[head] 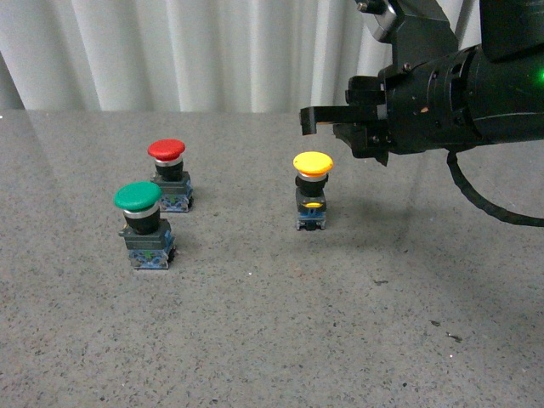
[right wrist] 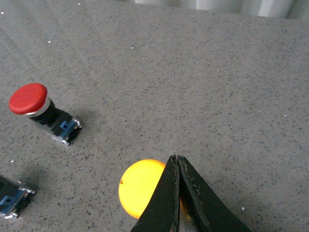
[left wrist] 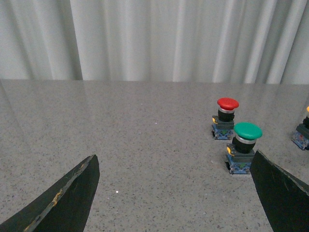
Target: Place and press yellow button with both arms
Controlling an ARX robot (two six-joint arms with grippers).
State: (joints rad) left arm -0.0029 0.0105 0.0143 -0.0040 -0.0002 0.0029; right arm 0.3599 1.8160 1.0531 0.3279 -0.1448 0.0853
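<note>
Yellow button (head: 312,191) upright, cap up; R end effector (head: 310,121) closed above; L end effector (left wrist: 174,162) spread

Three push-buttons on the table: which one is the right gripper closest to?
The yellow button, standing alone; the right gripper, fingers shut, hangs close over its cap. The red button and green button stand together, farther left.

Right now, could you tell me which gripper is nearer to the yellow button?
Right. The right gripper, shut, hovers just above the yellow button; the left gripper, open, is far off past the green button.
</note>
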